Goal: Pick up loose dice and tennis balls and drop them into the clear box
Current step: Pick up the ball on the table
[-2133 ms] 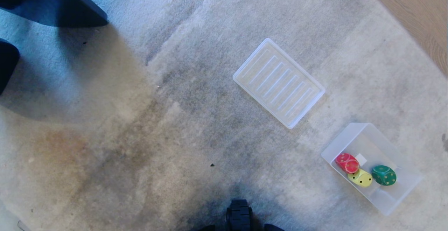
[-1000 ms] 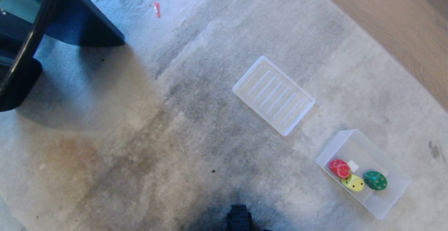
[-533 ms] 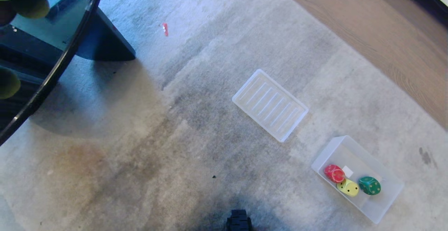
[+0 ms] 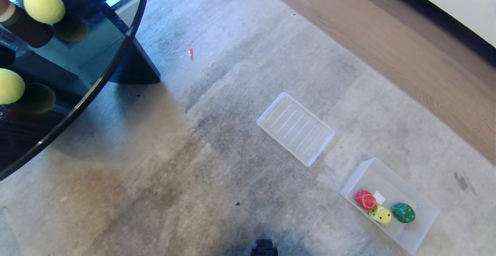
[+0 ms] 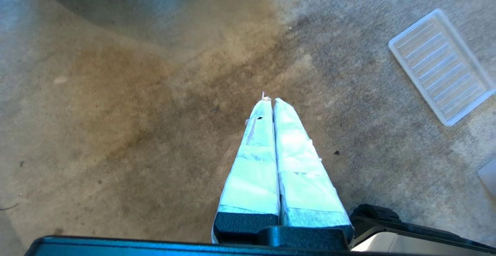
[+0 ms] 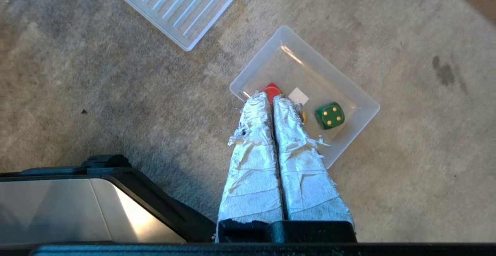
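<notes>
Translucent plastic, the clear box (image 4: pixel 420 230) at lower right holds red, yellow and green dice (image 4: pixel 381 214), while the tennis balls (image 4: pixel 43 5) on the glossy black table (image 4: pixel 97 81) at upper left could roll off if nudged by the empty, pressed-together left gripper (image 5: pixel 270 101) or right gripper (image 6: pixel 271 98).
</notes>
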You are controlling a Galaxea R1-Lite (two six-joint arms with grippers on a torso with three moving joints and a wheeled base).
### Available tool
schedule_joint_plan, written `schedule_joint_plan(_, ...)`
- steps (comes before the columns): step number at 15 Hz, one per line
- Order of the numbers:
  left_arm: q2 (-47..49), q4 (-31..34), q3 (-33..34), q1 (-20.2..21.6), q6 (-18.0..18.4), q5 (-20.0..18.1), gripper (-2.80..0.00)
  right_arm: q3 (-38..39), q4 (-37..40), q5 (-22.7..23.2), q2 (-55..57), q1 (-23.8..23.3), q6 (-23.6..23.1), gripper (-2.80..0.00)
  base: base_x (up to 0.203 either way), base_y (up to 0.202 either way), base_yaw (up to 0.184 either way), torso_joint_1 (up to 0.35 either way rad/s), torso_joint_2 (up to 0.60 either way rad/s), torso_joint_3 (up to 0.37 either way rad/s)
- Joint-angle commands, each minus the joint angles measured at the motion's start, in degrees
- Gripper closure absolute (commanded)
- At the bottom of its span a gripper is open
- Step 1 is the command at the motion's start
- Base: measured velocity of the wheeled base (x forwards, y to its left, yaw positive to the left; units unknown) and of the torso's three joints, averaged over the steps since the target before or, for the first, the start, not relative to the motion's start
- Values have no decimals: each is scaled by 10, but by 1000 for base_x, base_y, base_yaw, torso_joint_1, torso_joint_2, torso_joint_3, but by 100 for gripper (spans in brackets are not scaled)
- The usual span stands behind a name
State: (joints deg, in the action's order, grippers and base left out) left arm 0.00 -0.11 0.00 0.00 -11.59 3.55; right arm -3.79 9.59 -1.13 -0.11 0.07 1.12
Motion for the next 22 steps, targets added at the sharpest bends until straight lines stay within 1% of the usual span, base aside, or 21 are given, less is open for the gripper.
schedule_joint_plan(1,0,-1,0,0,-1,1,0,0,1,0,1,0,0,0,0,0,0,2,-6,195)
schedule_joint_plan(22,0,-1,0,0,-8,1,0,0,0,0,1,0,2,0,0,0,0,2,1,201)
